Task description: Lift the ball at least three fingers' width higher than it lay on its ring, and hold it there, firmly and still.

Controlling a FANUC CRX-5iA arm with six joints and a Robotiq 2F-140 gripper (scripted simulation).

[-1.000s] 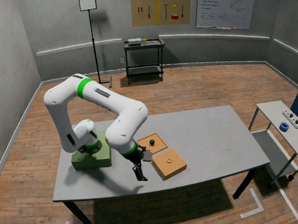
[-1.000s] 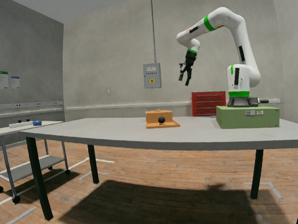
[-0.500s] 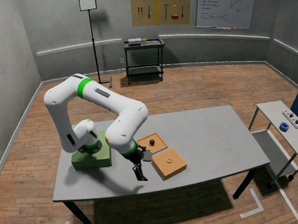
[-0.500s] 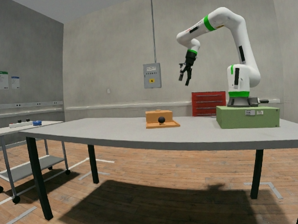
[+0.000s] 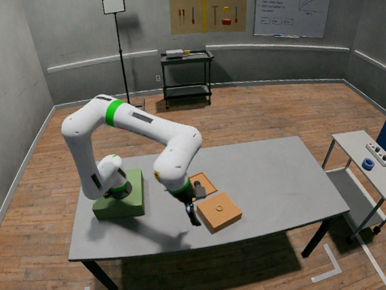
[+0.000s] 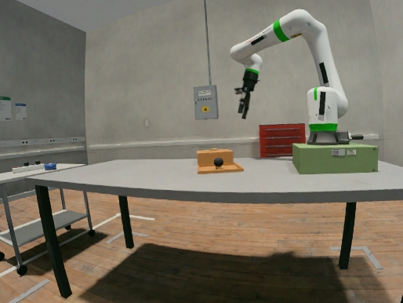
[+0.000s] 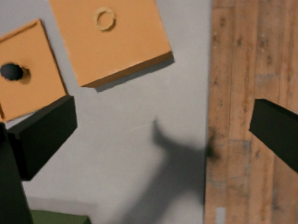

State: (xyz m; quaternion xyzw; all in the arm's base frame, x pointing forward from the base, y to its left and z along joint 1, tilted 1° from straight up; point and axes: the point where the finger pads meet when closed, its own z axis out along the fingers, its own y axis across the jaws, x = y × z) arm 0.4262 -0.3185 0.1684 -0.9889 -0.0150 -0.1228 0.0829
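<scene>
A small black ball (image 6: 218, 162) (image 7: 11, 71) rests on a flat orange tray (image 5: 209, 179) (image 6: 230, 169) (image 7: 37, 87) on the grey table (image 5: 270, 176). Beside the tray stands a thicker orange block (image 5: 225, 219) (image 6: 213, 156) (image 7: 130, 50) with an empty ring (image 5: 219, 207) (image 7: 105, 19) on top. My gripper (image 5: 197, 206) (image 6: 243, 106) (image 7: 163, 113) is open and empty. It hangs high above the table, near the table's front edge and off to the side of the ball. In the top view my wrist partly covers the tray.
The arm's green pedestal (image 5: 129, 204) (image 6: 333, 157) stands on the table to the left of the tray in the top view. A red drawer box (image 6: 281, 139) sits by the wall. A side cart (image 5: 357, 146) (image 6: 23, 173) carries a blue ring (image 5: 368, 164) and a switch box.
</scene>
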